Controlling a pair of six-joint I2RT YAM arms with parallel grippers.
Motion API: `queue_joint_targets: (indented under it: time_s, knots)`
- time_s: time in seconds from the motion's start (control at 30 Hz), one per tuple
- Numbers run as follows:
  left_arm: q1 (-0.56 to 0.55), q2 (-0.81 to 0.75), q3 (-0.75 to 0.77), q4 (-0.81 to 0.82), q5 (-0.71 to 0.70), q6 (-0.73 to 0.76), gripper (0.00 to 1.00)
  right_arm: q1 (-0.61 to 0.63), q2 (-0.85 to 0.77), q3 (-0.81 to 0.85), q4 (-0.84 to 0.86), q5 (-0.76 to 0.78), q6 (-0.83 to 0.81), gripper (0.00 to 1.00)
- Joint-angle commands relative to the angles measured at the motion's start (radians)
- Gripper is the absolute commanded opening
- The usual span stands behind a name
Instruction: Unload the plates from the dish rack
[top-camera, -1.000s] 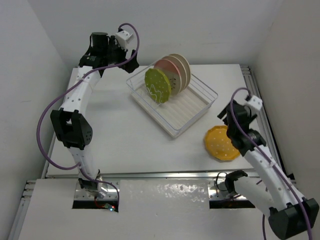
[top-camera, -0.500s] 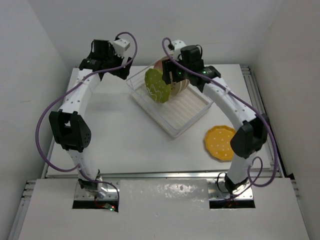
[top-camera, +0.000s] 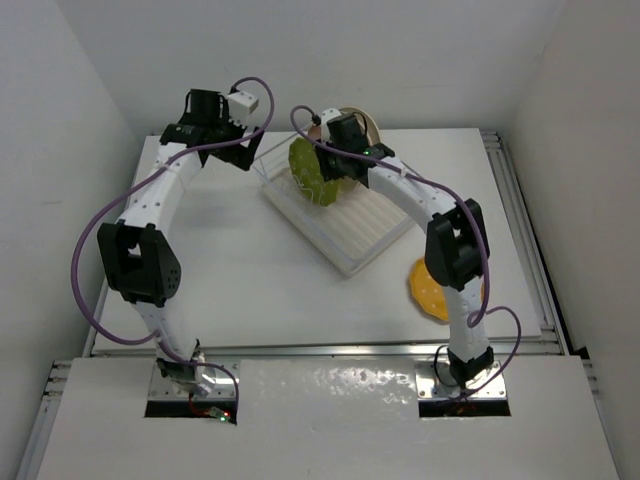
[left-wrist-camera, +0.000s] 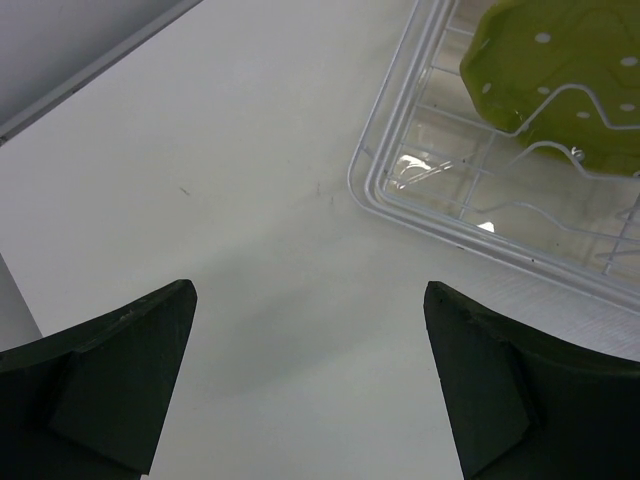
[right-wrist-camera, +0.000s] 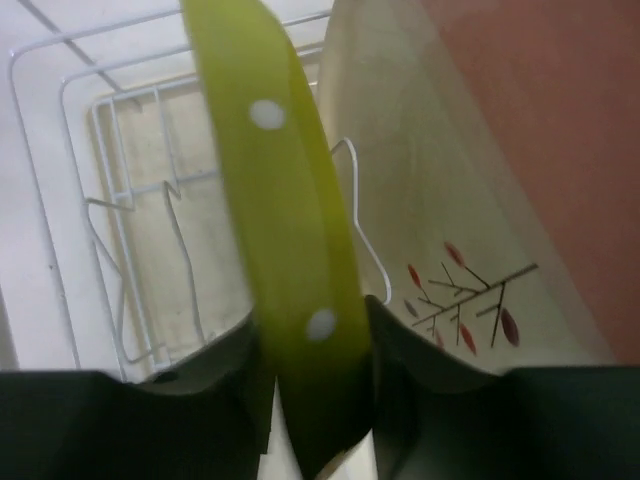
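Observation:
The white dish rack (top-camera: 385, 225) sits at the back middle of the table. A yellow-green plate with white dots (top-camera: 308, 175) stands on edge at its left end. My right gripper (top-camera: 328, 165) is shut on that plate's rim (right-wrist-camera: 300, 260), with a finger pressed against each face. Behind it stand a beige plate with a twig pattern (right-wrist-camera: 430, 200) and a pale pink plate (right-wrist-camera: 540, 120). An orange-yellow dotted plate (top-camera: 425, 292) lies flat on the table to the right, half hidden by my right arm. My left gripper (left-wrist-camera: 310, 380) hangs open over bare table beside the rack's left corner (left-wrist-camera: 375, 190).
White walls close in the table on the left, back and right. A metal rail (top-camera: 520, 200) runs along the table's right edge. My right arm (top-camera: 455, 240) arches over the rack's right side. Purple cables loop off both arms.
My right arm has swung from beside the orange-yellow plate over to the rack, and its jaws have closed on the yellow-green plate. My left gripper has drifted slightly lower.

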Motion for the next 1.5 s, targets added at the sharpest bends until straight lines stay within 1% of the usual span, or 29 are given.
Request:
queue_joint_targets:
  time_s: [0.0, 0.07, 0.1, 0.2, 0.4, 0.53, 0.73, 0.83, 0.87, 0.93, 0.97, 1.0, 1.03, 1.07, 1.1, 1.13, 1.17, 1.23, 1.27, 1.33, 1.37, 1.43, 1.47]
  knots:
    - [0.001, -0.063, 0.005, 0.025, 0.007, -0.014, 0.95, 0.009, -0.003, 0.023, 0.084, 0.038, 0.000, 0.27]
    - [0.001, -0.062, 0.005, 0.023, 0.002, -0.014, 0.95, 0.009, -0.023, -0.001, 0.105, 0.028, 0.002, 0.12]
    - [0.001, -0.060, 0.005, 0.022, 0.001, -0.014, 0.95, 0.009, -0.058, -0.033, 0.119, 0.015, -0.001, 0.00]
    - [0.002, -0.057, 0.006, 0.019, -0.002, -0.008, 0.95, 0.010, -0.144, -0.088, 0.180, 0.003, 0.002, 0.00]
    - [0.002, -0.050, 0.018, 0.023, 0.004, -0.002, 0.95, 0.010, -0.272, -0.077, 0.252, 0.038, 0.055, 0.00]
    - [0.002, -0.047, 0.025, 0.033, 0.005, 0.003, 0.95, 0.012, -0.388, -0.111, 0.363, 0.073, 0.083, 0.00]
    - [0.002, -0.042, 0.025, 0.042, 0.016, 0.004, 0.95, 0.007, -0.468, -0.169, 0.407, 0.121, 0.088, 0.00]
    - [0.002, -0.044, 0.028, 0.046, 0.019, 0.004, 0.95, -0.023, -0.566, -0.246, 0.400, 0.130, 0.184, 0.00]
    - [0.002, -0.045, 0.028, 0.049, 0.021, 0.004, 0.95, -0.042, -0.648, -0.328, 0.401, 0.132, 0.256, 0.00]
    - [0.002, -0.045, 0.029, 0.063, 0.021, -0.011, 0.95, -0.132, -0.747, -0.434, 0.403, 0.112, 0.359, 0.00]
    - [0.002, -0.040, 0.032, 0.066, 0.028, -0.017, 0.95, -0.179, -0.854, -0.546, 0.395, 0.098, 0.493, 0.00]
    - [0.002, -0.039, 0.034, 0.068, 0.034, -0.026, 0.95, -0.289, -0.913, -0.608, 0.383, 0.081, 0.555, 0.00]
    - [0.002, -0.036, 0.037, 0.071, 0.041, -0.042, 0.95, -0.337, -0.971, -0.730, 0.357, 0.077, 0.603, 0.00]
    - [0.002, -0.030, 0.043, 0.071, 0.060, -0.048, 0.95, -0.374, -1.031, -0.787, 0.343, 0.090, 0.640, 0.00]
    - [0.002, -0.025, 0.044, 0.072, 0.067, -0.055, 0.95, -0.423, -1.144, -0.830, 0.302, 0.112, 0.638, 0.00]
    - [0.002, -0.022, 0.048, 0.071, 0.074, -0.065, 0.95, -0.434, -1.192, -0.896, 0.265, 0.179, 0.637, 0.00]
    - [0.002, -0.013, 0.052, 0.072, 0.087, -0.069, 0.95, -0.451, -1.273, -0.916, 0.177, 0.211, 0.652, 0.00]
    - [0.002, 0.005, 0.058, 0.076, 0.091, -0.082, 0.95, -0.459, -1.333, -0.958, 0.093, 0.260, 0.678, 0.00]
    - [0.002, 0.012, 0.064, 0.079, 0.099, -0.083, 0.95, -0.461, -1.361, -0.973, 0.018, 0.299, 0.725, 0.00]
    - [0.002, 0.025, 0.071, 0.082, 0.107, -0.088, 0.95, -0.461, -1.439, -1.022, -0.043, 0.327, 0.782, 0.00]
    - [0.002, 0.030, 0.075, 0.083, 0.114, -0.089, 0.95, -0.461, -1.467, -1.044, -0.068, 0.346, 0.840, 0.00]
    - [0.004, 0.036, 0.077, 0.083, 0.123, -0.088, 0.95, -0.459, -1.534, -1.106, -0.122, 0.347, 0.902, 0.00]
    - [0.004, 0.039, 0.080, 0.085, 0.130, -0.089, 0.95, -0.461, -1.554, -1.129, -0.148, 0.325, 0.964, 0.00]
